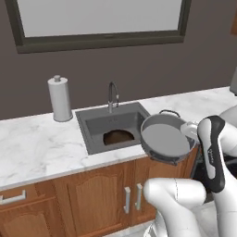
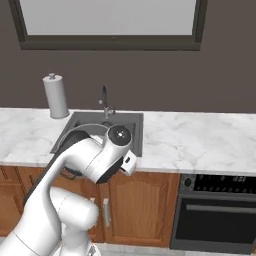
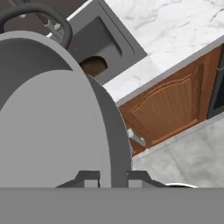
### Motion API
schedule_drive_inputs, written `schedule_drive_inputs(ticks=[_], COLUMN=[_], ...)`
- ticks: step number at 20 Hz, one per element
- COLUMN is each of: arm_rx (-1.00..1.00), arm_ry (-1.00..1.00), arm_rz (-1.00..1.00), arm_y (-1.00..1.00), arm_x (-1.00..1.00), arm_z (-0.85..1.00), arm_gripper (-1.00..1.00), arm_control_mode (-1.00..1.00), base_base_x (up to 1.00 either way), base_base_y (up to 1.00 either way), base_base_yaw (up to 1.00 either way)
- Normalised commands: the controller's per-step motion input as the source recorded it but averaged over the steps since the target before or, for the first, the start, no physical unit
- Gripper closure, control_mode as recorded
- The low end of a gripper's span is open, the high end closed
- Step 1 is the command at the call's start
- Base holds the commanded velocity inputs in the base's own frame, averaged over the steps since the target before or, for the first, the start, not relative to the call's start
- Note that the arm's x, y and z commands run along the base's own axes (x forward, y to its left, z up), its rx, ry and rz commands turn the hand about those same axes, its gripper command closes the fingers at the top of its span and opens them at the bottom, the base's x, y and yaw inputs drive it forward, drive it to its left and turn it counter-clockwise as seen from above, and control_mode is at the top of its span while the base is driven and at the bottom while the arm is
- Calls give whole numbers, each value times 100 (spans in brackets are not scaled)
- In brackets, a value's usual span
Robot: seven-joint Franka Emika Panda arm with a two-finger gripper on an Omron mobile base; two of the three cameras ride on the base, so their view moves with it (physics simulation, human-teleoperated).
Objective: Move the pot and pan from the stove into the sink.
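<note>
Gripping the pot (image 1: 165, 137) by its rim, the gripper (image 3: 111, 177) had its 2 fingertips closed on the grey wall, 1 on each side. The pot hung tilted in the air at the front right corner of the sink (image 1: 95, 124), over the counter (image 1: 41, 143) edge. The pan (image 1: 116, 137) lay inside the basin, below the faucet (image 1: 112, 96).

The grey pot (image 1: 166, 138) hung tilted beside the sink (image 1: 95, 127) — the brown pan (image 1: 116, 137) lay inside the basin.
</note>
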Motion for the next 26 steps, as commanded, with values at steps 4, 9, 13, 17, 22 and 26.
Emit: schedule_drive_inputs(ticks=[4, 9, 13, 17, 22, 26], arm_rx=[0, 0, 0, 0, -1, -3], arm_ry=[0, 0, 0, 0, 0, 1], arm_rz=[0, 0, 0, 0, 0, -6], arm_y=[0, 0, 0, 0, 1, 13], arm_x=[0, 0, 0, 0, 8, 36], arm_z=[0, 0, 0, 0, -1, -6], arm_gripper=[100, 100, 100, 100, 100, 100], arm_control_mode=[100, 100, 100, -100, -100, -100], base_base_x=[78, 67, 46, 2, 0, 0], base_base_y=[0, 0, 0, 0, 0, 0], base_base_yaw=[0, 0, 0, 0, 0, 0])
